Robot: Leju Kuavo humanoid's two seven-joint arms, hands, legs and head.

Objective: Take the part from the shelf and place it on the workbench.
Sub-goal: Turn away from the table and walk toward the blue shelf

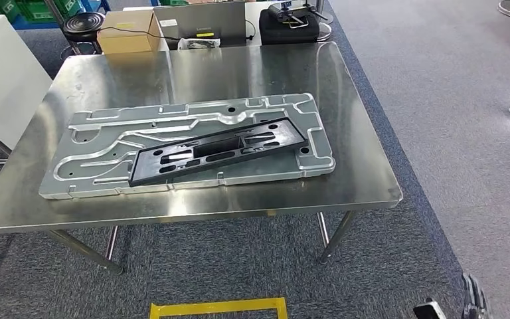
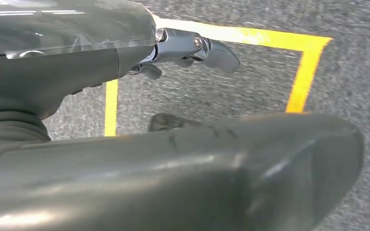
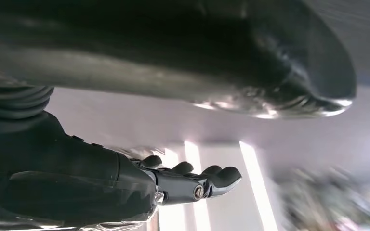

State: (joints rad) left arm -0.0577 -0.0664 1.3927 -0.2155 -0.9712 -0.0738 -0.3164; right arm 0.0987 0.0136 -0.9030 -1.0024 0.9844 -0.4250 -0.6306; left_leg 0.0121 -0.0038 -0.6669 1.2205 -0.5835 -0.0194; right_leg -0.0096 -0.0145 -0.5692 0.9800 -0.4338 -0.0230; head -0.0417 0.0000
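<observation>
Left hand (image 2: 192,50) empty, fingers extended.

The head view looks down on the workbench (image 1: 345,100); both wrist views sit close behind their arms (left facing floor).

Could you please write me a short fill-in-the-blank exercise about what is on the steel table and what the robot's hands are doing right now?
1. The black plastic part lies on top of a large ____ metal plate.
2. The plate rests on the steel ____.
3. The left hand hangs over grey carpet marked with ____ tape.
4. The right hand holds ____.

Missing words: silver; table; yellow; nothing
</observation>
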